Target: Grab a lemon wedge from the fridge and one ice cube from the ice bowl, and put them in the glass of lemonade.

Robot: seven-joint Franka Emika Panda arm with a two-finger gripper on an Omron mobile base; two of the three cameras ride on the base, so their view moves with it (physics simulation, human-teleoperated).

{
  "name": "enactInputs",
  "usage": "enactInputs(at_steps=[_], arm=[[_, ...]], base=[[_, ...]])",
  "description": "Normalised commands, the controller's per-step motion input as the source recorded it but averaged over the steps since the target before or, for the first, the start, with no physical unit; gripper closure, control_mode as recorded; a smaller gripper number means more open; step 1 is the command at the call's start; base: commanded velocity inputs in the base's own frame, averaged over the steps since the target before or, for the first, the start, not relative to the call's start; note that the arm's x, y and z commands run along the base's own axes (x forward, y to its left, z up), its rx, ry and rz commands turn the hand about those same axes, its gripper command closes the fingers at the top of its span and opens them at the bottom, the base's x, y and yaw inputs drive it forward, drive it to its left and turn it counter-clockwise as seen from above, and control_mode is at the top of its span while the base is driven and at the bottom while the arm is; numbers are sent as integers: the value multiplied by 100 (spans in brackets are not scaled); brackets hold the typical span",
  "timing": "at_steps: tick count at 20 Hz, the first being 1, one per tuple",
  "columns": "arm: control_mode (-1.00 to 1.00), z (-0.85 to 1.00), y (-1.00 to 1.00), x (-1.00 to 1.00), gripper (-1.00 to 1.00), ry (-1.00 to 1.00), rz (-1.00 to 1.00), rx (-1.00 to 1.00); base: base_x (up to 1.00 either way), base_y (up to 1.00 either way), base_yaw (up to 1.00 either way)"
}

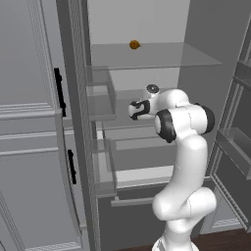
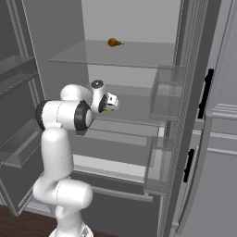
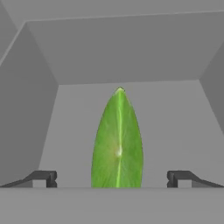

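The fridge [image 1: 201, 29] stands open, and my arm reaches into its pale interior at middle-shelf height. In the hand view the lemon wedge [image 3: 117, 140] lies straight ahead on the shelf floor. It is pointed and looks green from here, with its tip facing away from me. My gripper [image 3: 113, 178] is open, and its two dark fingertips [image 3: 43, 177] stand wide on either side of the wedge without touching it. The gripper [image 1: 132, 110] shows as a small white hand in the base views [image 2: 112, 102], with a speck of green under it.
A small orange pear [image 1: 134, 44] sits on the upper glass shelf [image 2: 139, 51]. Clear door bins [image 1: 100, 100] hang close to the left of the hand. The other fridge door [image 1: 240, 147] stands open at the right. Light-grey cabinets [image 1: 29, 122] with black handles flank the fridge.
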Motion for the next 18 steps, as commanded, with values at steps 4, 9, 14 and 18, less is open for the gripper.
enactInputs(at_steps=[4,9,14,18], arm=[[-100,-9,0,2,-100,0,0,0],[-100,0,0,2,-100,1,0,0],[-100,-1,0,0,-100,0,0,0],[-100,-6,0,0,100,0,0,0]], base=[[0,0,0],[0,0,0],[0,0,0],[0,0,0]])
